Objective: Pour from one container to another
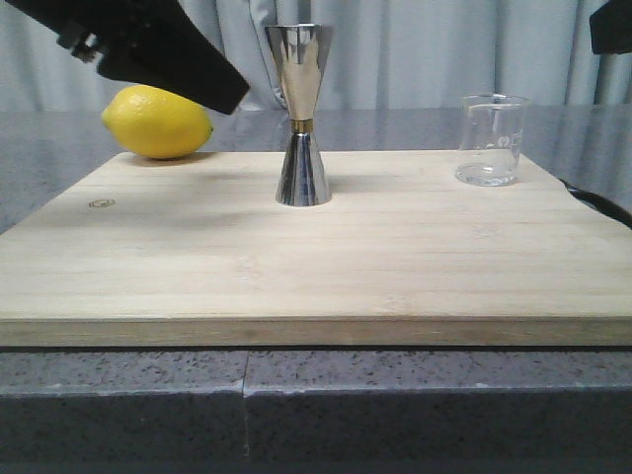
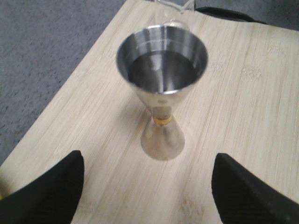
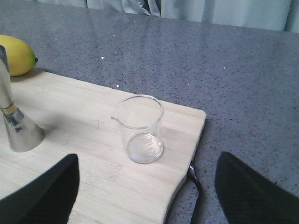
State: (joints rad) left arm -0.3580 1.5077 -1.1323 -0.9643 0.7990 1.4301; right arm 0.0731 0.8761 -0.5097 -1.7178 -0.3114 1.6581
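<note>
The steel hourglass jigger (image 1: 301, 118) with a gold band stands upright at the back middle of the wooden board (image 1: 296, 267). The clear glass beaker (image 1: 490, 139) stands upright at the board's back right and looks empty. In the left wrist view the jigger (image 2: 161, 93) sits ahead of my left gripper (image 2: 147, 191), whose black fingers are spread wide and hold nothing; its cup shows a dark, still surface inside. My left gripper (image 1: 158, 44) hangs high at upper left in the front view. The beaker (image 3: 139, 129) lies ahead of my open, empty right gripper (image 3: 147, 191).
A yellow lemon (image 1: 156, 121) lies on the board's back left corner. A dark metal handle (image 3: 195, 186) curves off the board's right edge. Grey curtains hang behind the counter. A piece of the right arm (image 1: 612, 25) shows at top right.
</note>
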